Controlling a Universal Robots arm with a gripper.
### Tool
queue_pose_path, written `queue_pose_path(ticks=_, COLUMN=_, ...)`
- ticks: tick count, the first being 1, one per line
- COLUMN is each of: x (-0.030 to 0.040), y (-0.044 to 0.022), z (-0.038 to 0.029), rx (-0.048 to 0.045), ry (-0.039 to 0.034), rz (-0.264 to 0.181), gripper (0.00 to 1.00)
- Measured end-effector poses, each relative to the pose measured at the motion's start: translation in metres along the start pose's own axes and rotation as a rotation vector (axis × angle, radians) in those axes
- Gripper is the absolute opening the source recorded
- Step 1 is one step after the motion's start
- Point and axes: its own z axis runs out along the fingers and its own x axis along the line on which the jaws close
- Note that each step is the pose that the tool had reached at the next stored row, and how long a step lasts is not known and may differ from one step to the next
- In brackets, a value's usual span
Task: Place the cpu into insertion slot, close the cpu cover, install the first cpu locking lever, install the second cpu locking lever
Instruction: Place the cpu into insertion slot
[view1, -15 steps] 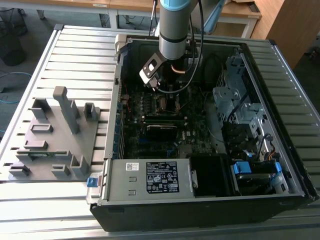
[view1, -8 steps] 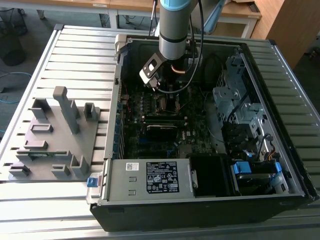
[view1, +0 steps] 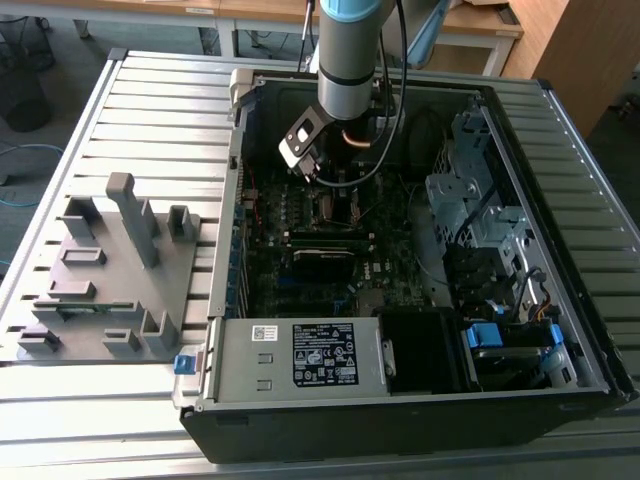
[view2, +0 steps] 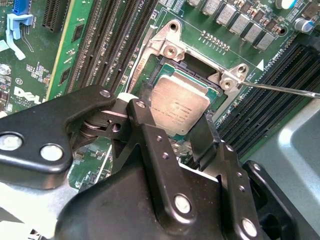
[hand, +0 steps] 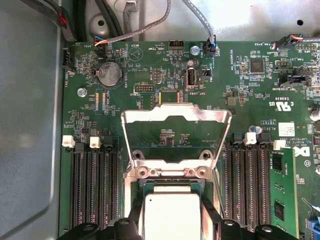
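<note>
Silver-grey and square, the cpu (view2: 180, 102) sat between the black fingers (view2: 150, 145) of the gripper (view2: 169, 117). The claw was drawn in narrow, its fingers pressed against two opposite edges of the chip. The chip lay over the insertion slot (view2: 194, 67), whose dark recess showed past one of its edges in the second wrist view. Whether it was fully seated could not be told. The cpu cover (hand: 175, 112) stood raised on its hinge, clear of the slot, with green motherboard (hand: 150, 75) showing through its window. Long black memory slots (hand: 95, 190) flanked the socket. A thin steel rod (view2: 282, 90) stuck out beside the socket rim. In the exterior view the arm (view1: 345, 60) hung into the open computer case (view1: 228, 230) at its twelve o'clock end. A grey fixture block (view1: 110, 270) lay on the slatted table (view1: 150, 100) at nine o'clock of the case.
</note>
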Motion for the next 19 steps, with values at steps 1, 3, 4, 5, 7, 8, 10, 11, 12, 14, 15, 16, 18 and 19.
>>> queue_pose_path(ticks=1, x=0.0000, y=0.0000, z=0.0000, rx=0.0000, ry=0.0000, rz=0.000, gripper=0.54)
queue_pose_path(ticks=3, x=0.0002, y=0.0001, z=0.0005, rx=-0.0009, ry=0.0014, rz=0.000, gripper=0.55)
queue_pose_path(ticks=4, x=0.0002, y=0.0001, z=0.0005, rx=-0.0007, ry=0.0011, rz=0.000, gripper=0.61)
queue_pose_path(ticks=5, x=0.0001, y=0.0000, z=0.0003, rx=-0.0004, ry=0.0007, rz=0.000, gripper=0.61)
queue_pose_path(ticks=7, x=0.0000, y=0.0000, z=0.0001, rx=0.0000, ry=0.0000, rz=0.000, gripper=0.61)
queue_pose_path(ticks=8, x=0.0000, y=0.0000, z=-0.0002, rx=0.0001, ry=-0.0001, rz=0.000, gripper=0.61)
queue_pose_path(ticks=10, x=0.0000, y=0.0001, z=-0.0014, rx=0.0000, ry=0.0000, rz=0.000, gripper=0.61)
queue_pose_path(ticks=11, x=0.0000, y=0.0001, z=-0.0024, rx=0.0000, ry=-0.0002, rz=0.000, gripper=0.61)
queue_pose_path(ticks=12, x=0.0000, y=0.0002, z=-0.0031, rx=0.0000, ry=-0.0001, rz=0.000, gripper=0.61)
queue_pose_path(ticks=14, x=0.0001, y=0.0002, z=-0.0048, rx=-0.0001, ry=0.0000, rz=0.000, gripper=0.61)
queue_pose_path(ticks=15, x=0.0001, y=0.0003, z=-0.0060, rx=-0.0001, ry=0.0001, rz=0.000, gripper=0.61)
queue_pose_path(ticks=16, x=0.0001, y=0.0004, z=-0.0076, rx=-0.0001, ry=0.0001, rz=0.000, gripper=0.61)
queue_pose_path(ticks=18, x=0.0001, y=0.0005, z=-0.0106, rx=0.0000, ry=-0.0001, rz=0.000, gripper=0.61)
queue_pose_path(ticks=19, x=0.0002, y=0.0006, z=-0.0119, rx=0.0000, ry=-0.0001, rz=0.000, gripper=0.61)
